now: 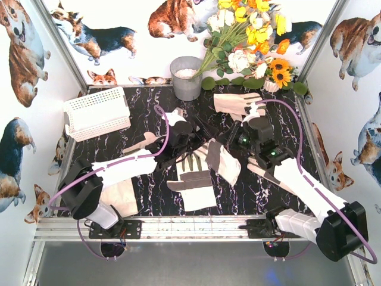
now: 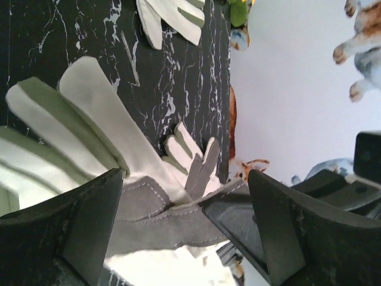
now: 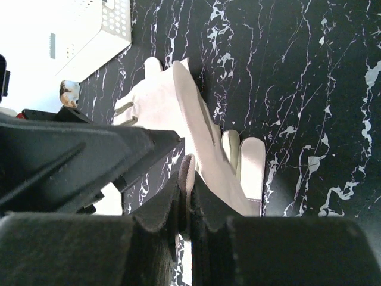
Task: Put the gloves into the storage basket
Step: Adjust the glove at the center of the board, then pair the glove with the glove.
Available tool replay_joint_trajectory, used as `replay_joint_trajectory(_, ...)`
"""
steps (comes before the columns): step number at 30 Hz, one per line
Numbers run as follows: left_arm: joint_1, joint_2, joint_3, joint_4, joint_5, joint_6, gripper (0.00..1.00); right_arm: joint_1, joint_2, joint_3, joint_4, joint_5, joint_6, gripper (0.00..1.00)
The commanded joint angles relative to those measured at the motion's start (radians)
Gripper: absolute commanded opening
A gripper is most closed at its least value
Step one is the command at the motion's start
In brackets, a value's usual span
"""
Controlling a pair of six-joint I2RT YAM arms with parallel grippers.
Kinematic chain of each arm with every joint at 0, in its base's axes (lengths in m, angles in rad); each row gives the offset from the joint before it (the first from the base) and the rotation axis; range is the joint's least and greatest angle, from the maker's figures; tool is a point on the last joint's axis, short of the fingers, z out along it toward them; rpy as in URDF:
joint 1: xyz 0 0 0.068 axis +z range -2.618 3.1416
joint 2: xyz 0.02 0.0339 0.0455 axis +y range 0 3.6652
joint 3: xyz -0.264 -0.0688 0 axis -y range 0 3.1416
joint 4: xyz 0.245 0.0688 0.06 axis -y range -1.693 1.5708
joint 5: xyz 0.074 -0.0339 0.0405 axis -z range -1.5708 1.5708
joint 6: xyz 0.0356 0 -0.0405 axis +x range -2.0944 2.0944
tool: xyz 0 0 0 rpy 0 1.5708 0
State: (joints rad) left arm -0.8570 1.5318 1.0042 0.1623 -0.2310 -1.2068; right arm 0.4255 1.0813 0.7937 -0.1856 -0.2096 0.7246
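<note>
Status: your right gripper (image 3: 188,179), reaching inward, is clamped on a glove (image 3: 178,107); left gripper (image 2: 184,185) gapes wide, straddling that glove.

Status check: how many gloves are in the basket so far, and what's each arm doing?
Done: nothing that I can see; no glove shows in the storage basket. In hand: the right gripper has its jaws shut on a cream glove; the left gripper holds its jaws open around a grey-palmed glove, not yet closed. Left: every glove, including the glove by the flowers.
</note>
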Motion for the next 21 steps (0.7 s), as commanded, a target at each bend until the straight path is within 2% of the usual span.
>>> replay_joint_trajectory(1, 0.004, 0.009, 0.004, 0.023, -0.069, -0.153, 0.78, 0.007, -0.047, -0.023, 0.112, -0.006, -0.038, 0.0)
replay_joint_trajectory(7, 0.003, 0.045, 0.013, 0.0, -0.053, -0.221, 0.69, 0.013, -0.062, -0.053, 0.143, -0.011, -0.058, 0.0)
replay_joint_trajectory(14, 0.001, 0.094, 0.057, -0.05, 0.039, -0.21, 0.69, 0.021, -0.073, -0.071, 0.19, -0.02, -0.166, 0.0)
replay_joint_trajectory(21, 0.001, 0.113, 0.062, -0.026, 0.073, -0.223, 0.68, 0.022, -0.059, -0.097, 0.262, -0.11, -0.244, 0.0)
